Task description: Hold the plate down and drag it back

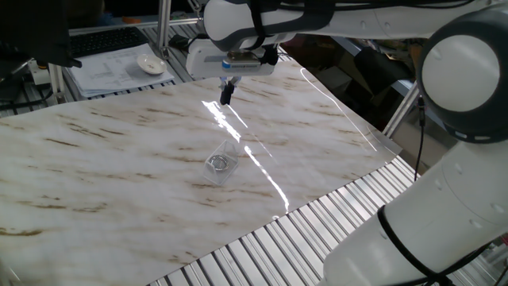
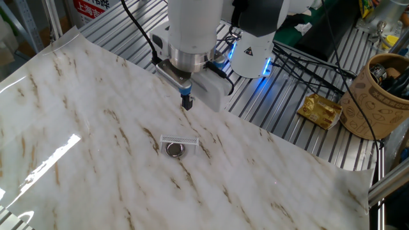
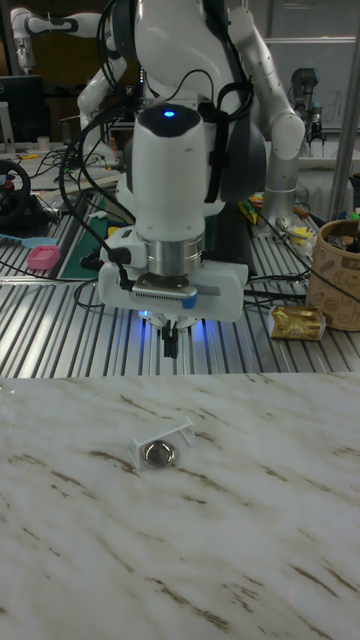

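Observation:
The plate (image 1: 220, 164) (image 2: 175, 149) (image 3: 159, 453) is a tiny silvery round disc with a raised rim, lying flat on the marble-patterned sheet (image 1: 119, 159) (image 2: 96, 147) (image 3: 200, 540). A clear rectangular plastic piece (image 1: 228, 151) (image 2: 179, 139) (image 3: 162, 434) rests against its far side. My gripper (image 1: 226, 94) (image 2: 186, 102) (image 3: 171, 346) hangs above the sheet, behind the plate and well clear of it. Its black fingers are pressed together with nothing between them.
A white shallow dish (image 1: 150, 65) sits on papers at the back left. A brown patterned cup (image 2: 377, 96) (image 3: 337, 273) and a gold foil packet (image 2: 321, 110) (image 3: 297, 323) lie on the ribbed metal table beside the sheet. The robot base (image 2: 255, 45) stands just behind the gripper.

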{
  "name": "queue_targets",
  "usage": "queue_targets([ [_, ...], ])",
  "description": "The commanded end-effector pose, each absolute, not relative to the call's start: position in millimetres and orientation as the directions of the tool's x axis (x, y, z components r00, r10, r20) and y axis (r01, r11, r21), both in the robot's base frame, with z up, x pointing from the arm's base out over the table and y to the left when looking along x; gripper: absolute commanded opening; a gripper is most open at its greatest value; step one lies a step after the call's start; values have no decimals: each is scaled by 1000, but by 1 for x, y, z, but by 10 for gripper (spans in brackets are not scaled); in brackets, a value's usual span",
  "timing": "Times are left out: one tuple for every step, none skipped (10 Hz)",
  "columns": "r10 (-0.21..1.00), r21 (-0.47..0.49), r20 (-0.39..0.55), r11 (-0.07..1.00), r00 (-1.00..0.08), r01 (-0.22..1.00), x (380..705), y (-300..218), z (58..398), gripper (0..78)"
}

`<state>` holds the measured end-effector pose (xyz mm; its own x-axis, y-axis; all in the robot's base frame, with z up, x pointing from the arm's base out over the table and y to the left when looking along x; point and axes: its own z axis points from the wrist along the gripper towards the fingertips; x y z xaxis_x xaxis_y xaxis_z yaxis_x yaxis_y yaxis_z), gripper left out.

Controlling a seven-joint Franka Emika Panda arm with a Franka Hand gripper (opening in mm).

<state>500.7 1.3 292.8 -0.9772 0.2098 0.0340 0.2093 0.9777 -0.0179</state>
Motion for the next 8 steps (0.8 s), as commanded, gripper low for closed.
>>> queue_targets([
  [215,-17,28,976,-976,215,504,4,285,0],
  [216,-18,28,976,-976,216,507,5,281,0],
  [223,-22,25,975,-975,222,510,5,279,0],
  [223,-22,24,975,-974,223,511,5,279,0],
  [236,-24,26,972,-971,236,517,5,276,0],
  [240,-21,27,971,-971,239,523,6,272,0],
  [241,-22,24,971,-970,240,525,6,270,0],
  [252,-24,24,967,-967,252,532,6,267,0],
])
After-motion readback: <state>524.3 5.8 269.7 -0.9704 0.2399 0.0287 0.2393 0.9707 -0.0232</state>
